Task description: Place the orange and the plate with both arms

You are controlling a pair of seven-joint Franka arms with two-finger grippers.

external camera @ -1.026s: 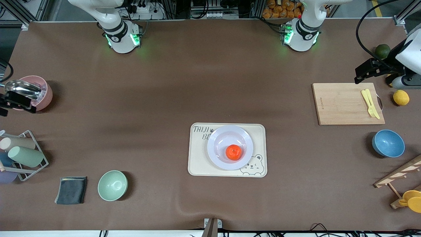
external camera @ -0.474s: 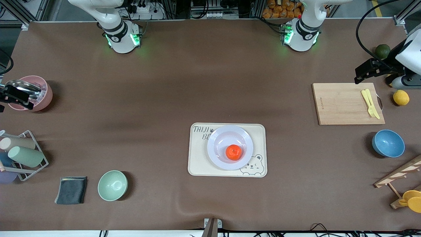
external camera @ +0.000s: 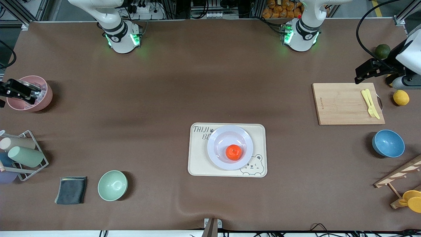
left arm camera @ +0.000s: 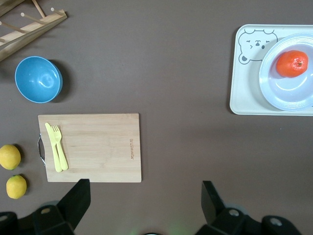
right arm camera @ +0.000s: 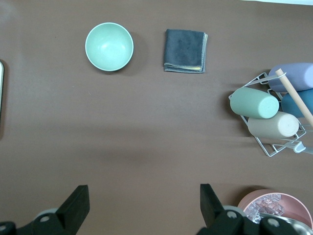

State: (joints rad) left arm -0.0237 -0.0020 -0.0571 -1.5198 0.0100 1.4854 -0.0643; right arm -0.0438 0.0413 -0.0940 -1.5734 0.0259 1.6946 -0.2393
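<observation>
Front view: one small red-orange orange (external camera: 234, 152) lies in one round pale lavender plate (external camera: 218, 134), centred on one cream rectangular tray (external camera: 197, 161) mid-table. Left gripper (left arm camera: 143, 188), over the wooden cutting board's (external camera: 342, 103) edge, jaws fully apart, empty. Right gripper (right arm camera: 141, 192), over the table edge beside one pink bowl (external camera: 44, 95), likewise apart, empty.

Right gripper (right arm camera: 142, 205): black fingers spread wide over bare brown tabletop.
Ahead of the claw: round mint-green bowl (right arm camera: 109, 46); beside it, folded dark grey cloth (right arm camera: 185, 50).
Off to one side: wire rack (right arm camera: 274, 125) holding pastel cups lying flat.
Close by one finger: pink bowl (right arm camera: 274, 205).
</observation>
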